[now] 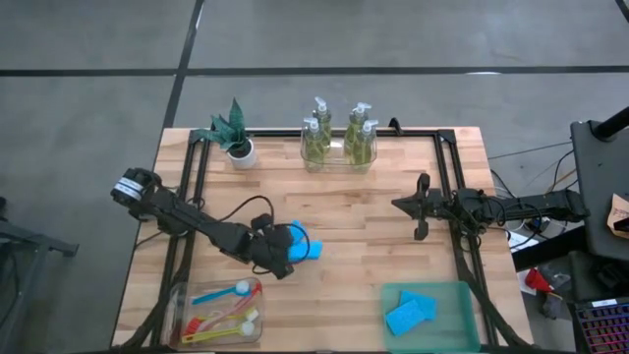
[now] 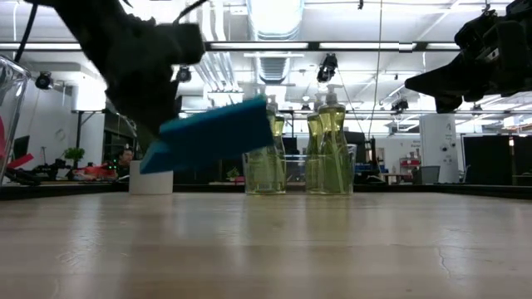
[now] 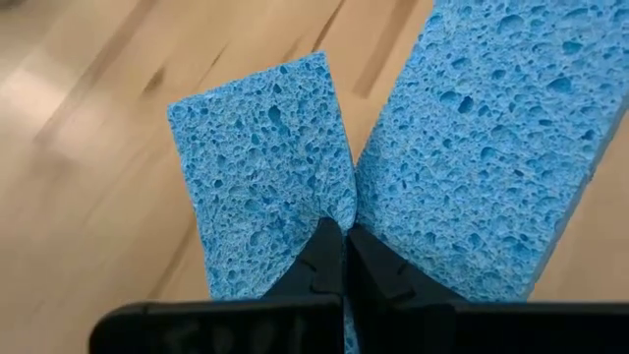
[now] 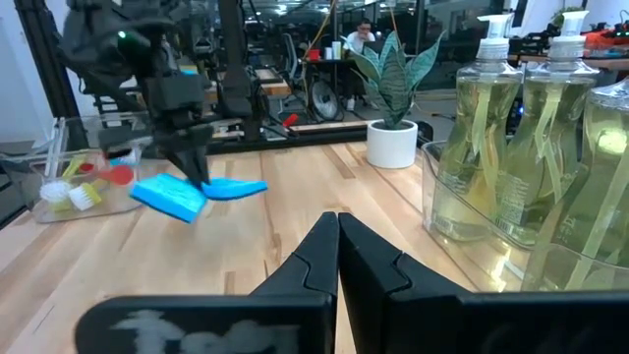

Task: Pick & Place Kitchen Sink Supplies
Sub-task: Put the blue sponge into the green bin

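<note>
High view: pale wooden table (image 1: 344, 206) on a grey floor with dark seams. Far centre, clear tray holding four clear pump bottles of yellow-green soap (image 1: 339, 138); far left, small green plant in a white pot (image 1: 236, 138). Near left, clear bin of long-handled dish brushes (image 1: 221, 310), red, yellow and blue. Near right, green tray (image 1: 472, 315) with two blue rectangular sponges (image 1: 409, 313) already in it. Left gripper (image 1: 292, 248) left of centre, clamped on blue sponge material (image 1: 307, 246). Right gripper (image 1: 421, 208) idle over the right half, clear of everything.

Low view: blue sponge (image 2: 212, 137) tilted and lifted clear of the tabletop, dark left arm above it. Soap bottles (image 2: 328, 141) upright behind. Right arm high at the right edge.

Left wrist view: fingers pinched tight together, tips buried between two porous blue slabs (image 3: 265, 177) splayed in a V. Probably two sponges gripped at once; not certain.

Right wrist view: right fingers closed, nothing between them. Left arm seen farther off with the sponge (image 4: 192, 194) hanging over the table.

Judgement: carry step in hand, sponge picked, not yet placed. Next move calls for the left gripper to open about where it is, then close again.

Hard to make out: exact sponge count in the grip; brush count in the bin; contact point hidden by the fingers.
</note>
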